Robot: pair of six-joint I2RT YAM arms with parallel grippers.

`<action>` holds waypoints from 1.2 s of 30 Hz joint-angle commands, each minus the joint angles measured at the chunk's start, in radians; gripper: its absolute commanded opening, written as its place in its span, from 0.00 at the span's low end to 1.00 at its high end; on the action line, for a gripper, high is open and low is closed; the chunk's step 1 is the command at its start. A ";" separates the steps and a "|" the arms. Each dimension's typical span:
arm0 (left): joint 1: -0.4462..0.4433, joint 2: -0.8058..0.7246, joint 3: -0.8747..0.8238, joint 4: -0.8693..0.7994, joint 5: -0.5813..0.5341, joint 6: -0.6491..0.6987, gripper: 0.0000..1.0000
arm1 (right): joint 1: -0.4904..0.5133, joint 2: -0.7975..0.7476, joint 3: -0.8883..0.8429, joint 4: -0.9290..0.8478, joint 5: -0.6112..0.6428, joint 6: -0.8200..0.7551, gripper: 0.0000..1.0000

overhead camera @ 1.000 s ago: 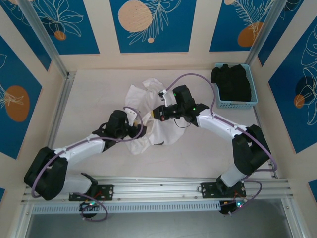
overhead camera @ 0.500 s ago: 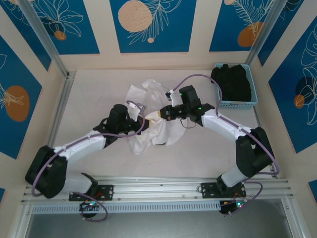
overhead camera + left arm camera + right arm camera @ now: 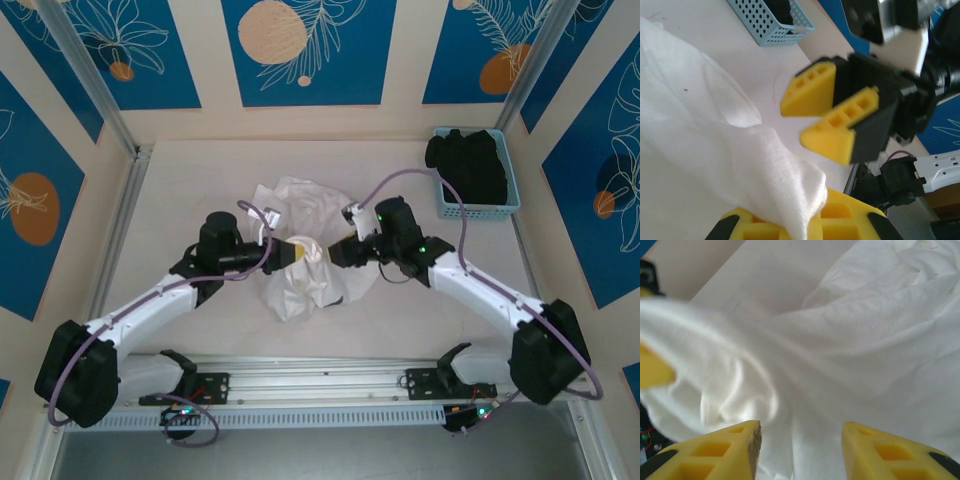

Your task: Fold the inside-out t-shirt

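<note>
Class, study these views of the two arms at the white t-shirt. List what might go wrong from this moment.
1. The left gripper pinches just a small fold of the t-shirt; a pull might slip it free.
2. The right gripper stands open close to the left one, so they could bump.
3. The t-shirt lies bunched, so lifting may drag tangled layers.

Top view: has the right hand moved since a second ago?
Yes. The right hand shifted toward the near rail and rightward: it was level with the near wall of the basket, now nearer the rail. The left hand grips the shirt.
</note>
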 commanded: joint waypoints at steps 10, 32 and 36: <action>0.011 0.006 0.008 0.036 0.046 -0.032 0.00 | 0.172 0.086 -0.011 0.222 0.106 -0.048 0.41; 0.072 -0.184 -0.017 -0.429 -0.579 0.144 0.52 | 0.006 0.037 -0.028 0.441 -0.429 0.206 0.00; -0.056 -0.325 0.007 -0.645 -0.882 0.169 0.60 | 0.006 0.074 -0.007 0.443 -0.409 0.246 0.00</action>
